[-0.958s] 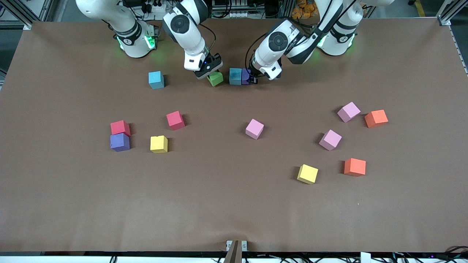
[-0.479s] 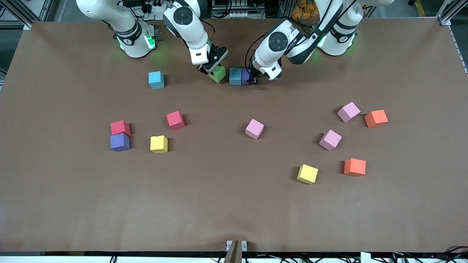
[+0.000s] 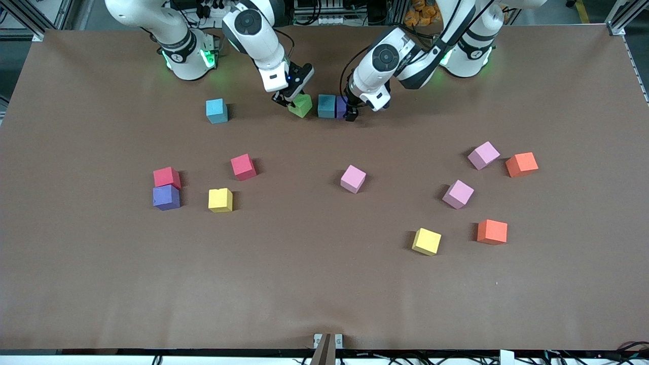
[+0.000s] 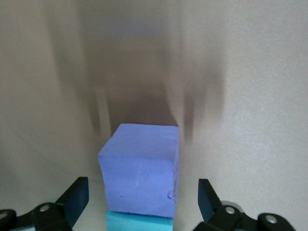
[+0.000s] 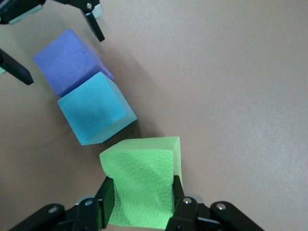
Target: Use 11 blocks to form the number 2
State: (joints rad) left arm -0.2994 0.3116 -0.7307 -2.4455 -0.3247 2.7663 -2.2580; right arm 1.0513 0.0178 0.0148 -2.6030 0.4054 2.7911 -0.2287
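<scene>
Here: matte purple block (image 4: 140, 169) touches blue block (image 5: 95, 109); left gripper (image 4: 142, 202) spread wide around purple; right gripper (image 5: 139, 198) clamped on green block (image 5: 142, 185), tilted.

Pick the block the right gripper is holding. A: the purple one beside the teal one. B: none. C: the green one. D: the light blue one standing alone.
C: in the right wrist view the right gripper is shut on the green block, its fingers pressed against two opposite sides.
</scene>
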